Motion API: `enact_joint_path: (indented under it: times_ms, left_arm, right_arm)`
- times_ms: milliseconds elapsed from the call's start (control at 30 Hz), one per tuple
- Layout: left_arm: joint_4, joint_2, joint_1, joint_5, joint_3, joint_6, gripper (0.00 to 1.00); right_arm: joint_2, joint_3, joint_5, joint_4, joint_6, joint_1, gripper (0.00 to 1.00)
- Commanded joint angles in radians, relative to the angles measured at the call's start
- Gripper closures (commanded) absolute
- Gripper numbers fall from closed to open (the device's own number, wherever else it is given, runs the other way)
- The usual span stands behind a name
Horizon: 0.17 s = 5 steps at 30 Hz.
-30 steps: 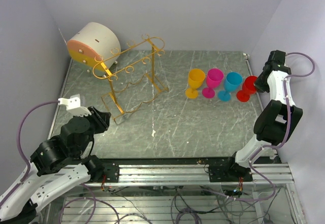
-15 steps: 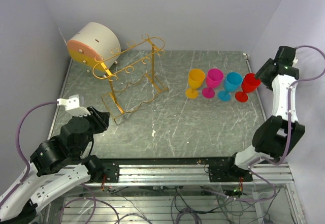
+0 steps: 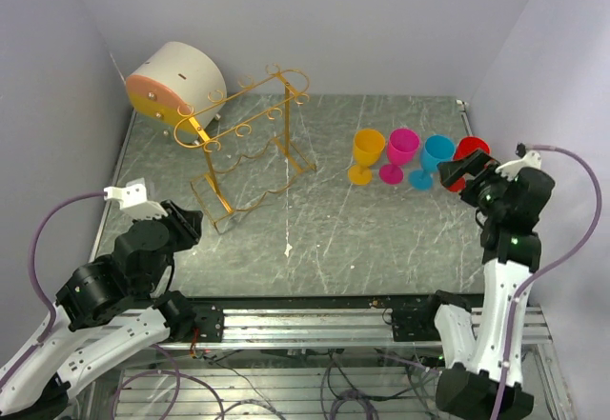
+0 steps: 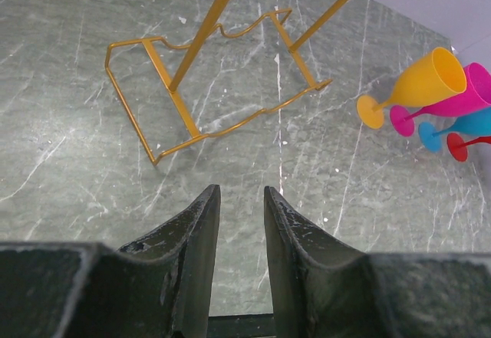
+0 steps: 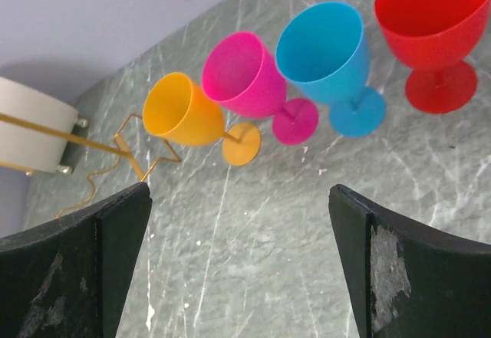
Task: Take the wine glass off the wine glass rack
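Observation:
The gold wire wine glass rack [image 3: 250,144] stands at the back left with nothing hanging on its rails; its base [image 4: 184,100] shows in the left wrist view. Four wine glasses stand upright in a row at the right: orange [image 3: 366,151], pink [image 3: 401,149], blue [image 3: 437,153] and red [image 3: 471,145]. My right gripper [image 3: 469,169] hovers just in front of the red glass [image 5: 433,16], open wide [image 5: 239,191] and holding nothing. My left gripper [image 3: 181,224] is near the front left, short of the rack, its jaws [image 4: 242,192] apart with only tabletop between them.
A cream drum with an orange face [image 3: 172,82] lies behind the rack at the back left. Walls close in the grey marbled table [image 3: 362,239] at left, back and right. A metal rail [image 3: 315,323] runs along the near edge.
My right gripper opened and let go of the red glass, which now stands beside the blue one. The right arm then swung up and back toward the near side. The left arm barely moved.

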Motion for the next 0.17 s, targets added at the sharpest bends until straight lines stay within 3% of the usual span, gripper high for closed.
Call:
enact_joint_path:
  times_ms: [0,133]
  left_arm:
    - [-0.001,0.011,-0.004,-0.036,-0.002,-0.007,0.59]
    - [0.001,0.01,-0.004,-0.04,-0.002,-0.005,0.6]
  right_arm:
    - [-0.093,-0.069,-0.081,0.087,0.013,0.008,0.0]
    - [-0.099,-0.08,-0.063,0.064,0.017,0.008,0.0]
